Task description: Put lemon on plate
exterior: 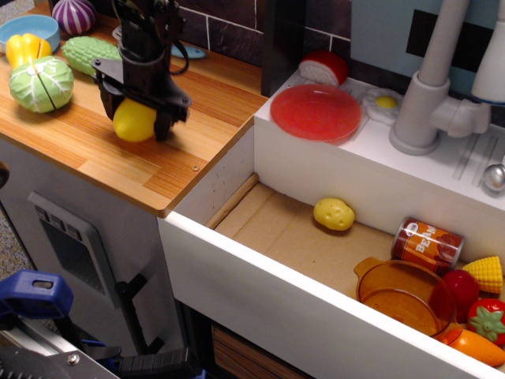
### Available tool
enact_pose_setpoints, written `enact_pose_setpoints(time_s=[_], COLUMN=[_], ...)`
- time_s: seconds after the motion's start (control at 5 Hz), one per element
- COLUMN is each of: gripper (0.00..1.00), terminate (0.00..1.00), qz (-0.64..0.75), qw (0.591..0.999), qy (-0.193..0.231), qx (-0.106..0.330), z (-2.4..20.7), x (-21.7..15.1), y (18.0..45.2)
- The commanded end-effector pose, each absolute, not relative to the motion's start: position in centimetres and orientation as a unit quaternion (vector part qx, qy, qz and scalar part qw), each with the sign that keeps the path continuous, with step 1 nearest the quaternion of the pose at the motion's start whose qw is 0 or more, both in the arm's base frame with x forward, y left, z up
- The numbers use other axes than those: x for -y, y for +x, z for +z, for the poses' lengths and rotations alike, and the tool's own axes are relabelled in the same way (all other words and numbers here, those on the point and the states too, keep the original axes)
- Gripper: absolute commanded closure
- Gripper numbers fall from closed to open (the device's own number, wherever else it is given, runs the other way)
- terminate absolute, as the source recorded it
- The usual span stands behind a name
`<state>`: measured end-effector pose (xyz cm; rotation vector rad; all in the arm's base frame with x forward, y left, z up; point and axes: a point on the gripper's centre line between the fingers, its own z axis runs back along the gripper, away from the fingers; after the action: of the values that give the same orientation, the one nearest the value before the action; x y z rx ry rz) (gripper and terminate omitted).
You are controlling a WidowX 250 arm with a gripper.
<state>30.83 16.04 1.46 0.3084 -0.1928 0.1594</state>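
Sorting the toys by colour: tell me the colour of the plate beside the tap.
Glossy red plate, seen clearly in the only view, observation.image.

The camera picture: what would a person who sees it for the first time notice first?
First, the black gripper on the wooden counter at upper left, its fingers set on either side of the bright yellow lemon. Next, the glossy red plate on the white ledge beside the faucet. Below, the sink basin holds a pale yellow potato alone in the middle.

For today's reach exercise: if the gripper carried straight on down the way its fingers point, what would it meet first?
The lemon between the gripper's fingers, then probably the wooden counter just beneath; the height above it is unclear.
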Motion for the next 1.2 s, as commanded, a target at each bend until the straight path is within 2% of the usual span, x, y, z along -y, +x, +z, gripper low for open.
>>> enact_pose_setpoints(time_s=[0.0,0.2,0.4,0.6,0.8,1.0], gripper=[1.0,1.0,1.0,1.0,1.0,1.0], terminate=[0.0,0.0,0.0,0.0,0.0,0.0], qz=[-0.117,-0.24,-0.355,-0.397,-0.399,-0.41], qw=[0.963,0.927,0.878,0.855,0.858,0.852], qy=[0.203,0.238,0.253,0.229,0.167,0.152], qx=[0.132,0.16,0.197,0.244,0.277,0.288], z=[7.2,7.4,8.7,10.5,9.7,8.7], x=[-11.3,-8.6,-4.1,-0.5,0.0,0.2], y=[32.5,35.1,37.4,40.2,43.1,44.4])
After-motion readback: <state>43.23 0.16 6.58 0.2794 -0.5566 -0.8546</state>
